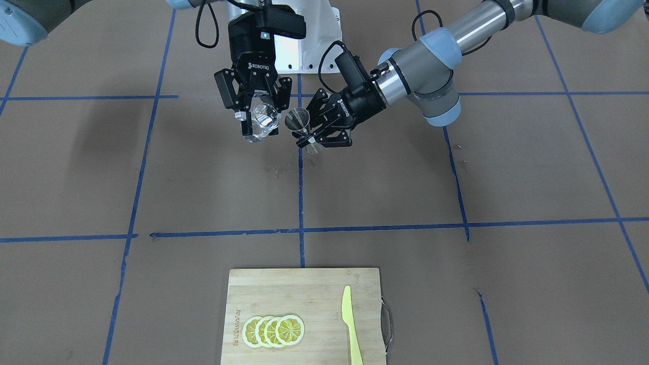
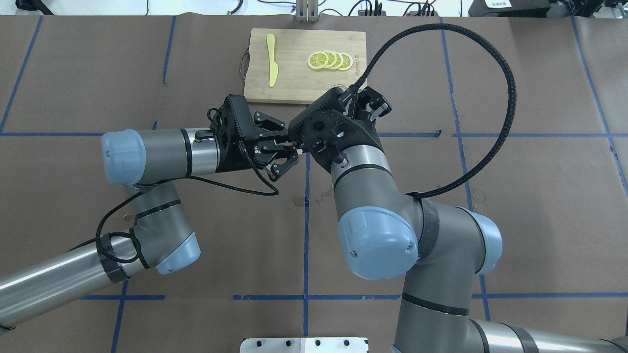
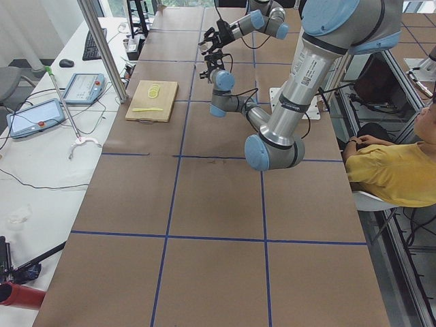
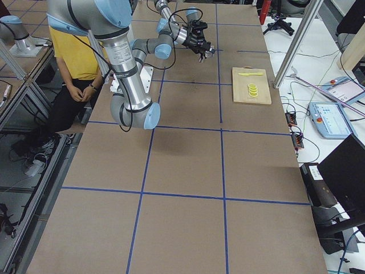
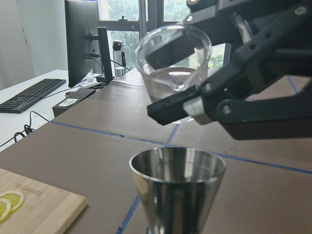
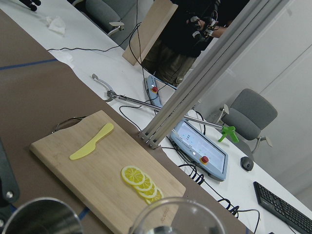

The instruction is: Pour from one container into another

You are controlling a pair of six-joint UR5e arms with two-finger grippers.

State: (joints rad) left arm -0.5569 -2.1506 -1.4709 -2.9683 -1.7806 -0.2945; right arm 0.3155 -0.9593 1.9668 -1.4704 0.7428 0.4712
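Shiny conical steel jigger point(image 5: 176, 191), clear lipped glass cup point(image 5: 171, 68) tilted close by

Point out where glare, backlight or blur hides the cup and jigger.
Front-facing view: white glints break up the cup; the jigger reads clearly. Left wrist view: bright windows behind wash out the cup's rim. Right wrist view: both rims at the bottom edge are soft.
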